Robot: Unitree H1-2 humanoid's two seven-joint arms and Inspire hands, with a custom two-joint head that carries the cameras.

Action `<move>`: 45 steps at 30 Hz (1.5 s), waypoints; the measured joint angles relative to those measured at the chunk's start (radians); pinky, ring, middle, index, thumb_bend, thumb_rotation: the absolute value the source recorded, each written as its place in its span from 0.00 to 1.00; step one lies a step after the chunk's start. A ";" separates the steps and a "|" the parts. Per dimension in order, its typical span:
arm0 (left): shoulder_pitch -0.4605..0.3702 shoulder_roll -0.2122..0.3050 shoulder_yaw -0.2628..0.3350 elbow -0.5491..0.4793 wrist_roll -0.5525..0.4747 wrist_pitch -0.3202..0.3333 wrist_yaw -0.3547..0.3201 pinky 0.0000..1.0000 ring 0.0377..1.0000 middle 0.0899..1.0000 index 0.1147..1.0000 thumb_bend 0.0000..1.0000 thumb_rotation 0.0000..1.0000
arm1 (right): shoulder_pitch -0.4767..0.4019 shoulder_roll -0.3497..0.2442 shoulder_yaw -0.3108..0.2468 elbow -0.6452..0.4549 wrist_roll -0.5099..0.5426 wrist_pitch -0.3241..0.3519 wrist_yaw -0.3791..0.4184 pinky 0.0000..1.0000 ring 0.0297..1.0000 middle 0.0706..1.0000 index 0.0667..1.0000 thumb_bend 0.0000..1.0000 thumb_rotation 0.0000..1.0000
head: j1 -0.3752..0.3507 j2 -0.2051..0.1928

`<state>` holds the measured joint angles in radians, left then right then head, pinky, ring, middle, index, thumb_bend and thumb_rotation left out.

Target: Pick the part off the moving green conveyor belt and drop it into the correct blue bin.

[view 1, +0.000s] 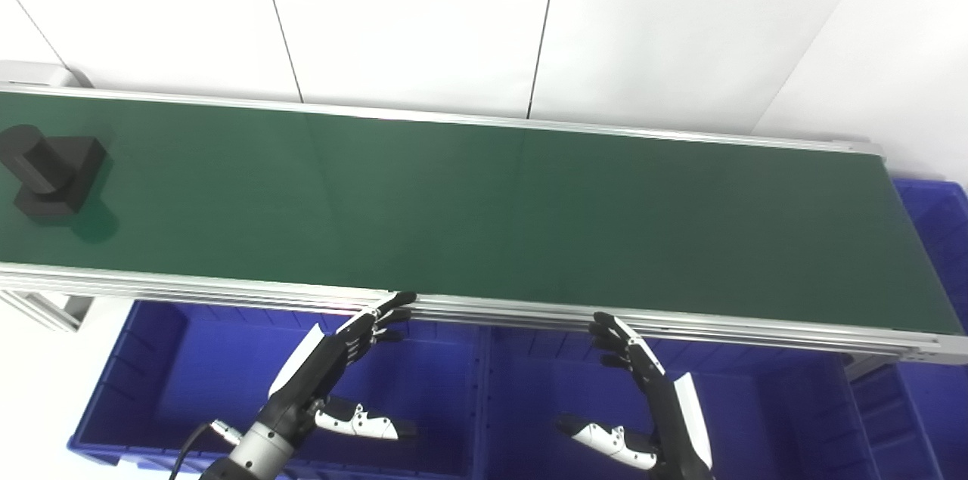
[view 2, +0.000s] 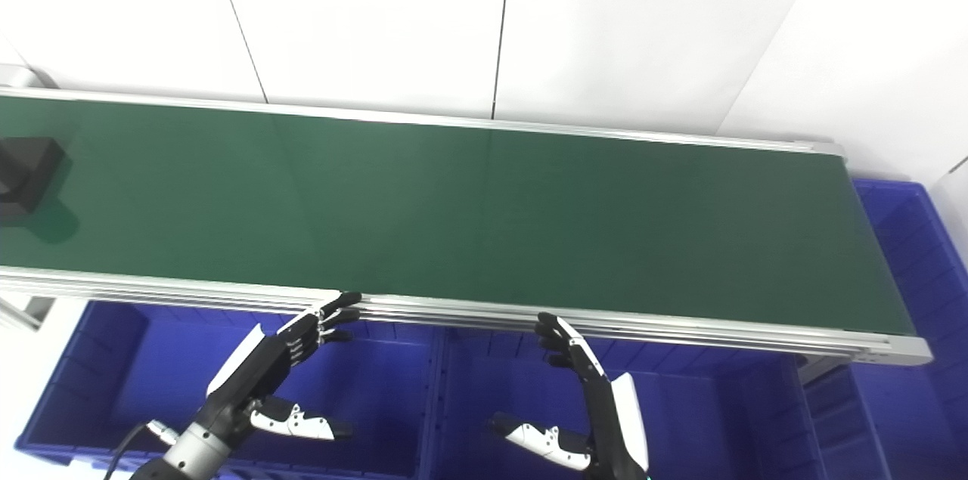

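One long green conveyor belt with silver aluminium side rails runs across the middle of the frame, from the left edge to the right, against a white panelled wall. One part rides on it: a single black block with a stubby cylinder on top, lying at the far left of the belt in the left eye view and cut off by the left edge in the right eye view. Nothing touches it.

Three blue plastic bins can be counted. Two sit side by side along the bottom of the frame, below the belt's near rail: one at lower left and one at lower centre-right. A third blue bin stands at the right edge, past the belt's end.

Two hands show, both black and white, both at the bottom of the frame above the bins. The left hand holds nothing, fingers stretched toward the near rail and thumb spread wide. The right hand is likewise empty, fingers extended and thumb splayed out to the side. Both are well apart from the part.
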<state>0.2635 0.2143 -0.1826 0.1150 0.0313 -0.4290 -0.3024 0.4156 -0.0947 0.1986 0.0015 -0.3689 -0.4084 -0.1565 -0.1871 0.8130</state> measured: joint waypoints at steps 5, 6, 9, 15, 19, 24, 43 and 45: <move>0.000 0.000 0.000 0.000 0.000 0.000 0.000 0.82 0.89 0.94 0.88 0.84 0.00 | 0.000 0.000 -0.001 0.000 0.000 0.000 0.000 0.73 0.78 0.80 0.84 0.91 0.54 | 0.008 0.000; 0.000 0.000 0.000 0.000 0.000 0.000 0.000 0.82 0.89 0.94 0.88 0.84 0.00 | 0.000 0.000 -0.001 0.000 0.000 0.000 0.000 0.73 0.78 0.80 0.84 0.91 0.54 | 0.008 0.000; 0.000 0.000 -0.002 0.000 0.001 0.000 0.000 0.82 0.89 0.94 0.88 0.84 0.00 | 0.000 -0.001 -0.002 0.000 0.001 0.000 0.000 0.74 0.78 0.79 0.84 0.91 0.54 | 0.009 0.002; 0.000 -0.002 -0.005 0.000 0.005 0.000 0.000 0.82 0.90 0.94 0.89 0.83 0.00 | 0.000 -0.006 -0.006 0.000 0.006 0.000 0.001 0.75 0.78 0.80 0.84 0.91 0.54 | 0.011 -0.002; 0.000 -0.002 -0.006 0.000 0.005 0.000 0.000 0.82 0.89 0.94 0.88 0.83 0.00 | 0.000 -0.007 -0.007 0.000 0.004 0.000 0.001 0.75 0.78 0.80 0.84 0.91 0.53 | 0.011 0.000; 0.000 -0.005 -0.006 0.000 0.016 0.000 0.001 0.83 0.90 0.95 0.88 0.83 0.00 | 0.000 -0.008 -0.007 0.000 0.009 0.000 0.001 0.75 0.78 0.80 0.84 0.91 0.53 | 0.011 0.002; -0.004 -0.063 -0.068 0.020 0.094 0.000 0.064 0.82 0.89 0.93 0.91 0.87 0.02 | -0.004 -0.104 0.020 0.036 0.101 -0.002 -0.021 0.75 0.80 0.80 0.84 0.85 0.42 | 0.354 -0.161; -0.004 -0.063 -0.071 0.025 0.099 0.000 0.074 0.83 0.89 0.94 0.91 0.87 0.02 | -0.004 -0.117 0.033 0.049 0.108 -0.002 -0.035 0.75 0.79 0.81 0.84 0.85 0.41 | 0.350 -0.163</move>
<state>0.2594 0.1508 -0.2535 0.1404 0.1304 -0.4293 -0.2289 0.4112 -0.2119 0.2321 0.0509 -0.2608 -0.4105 -0.1910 0.1626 0.6504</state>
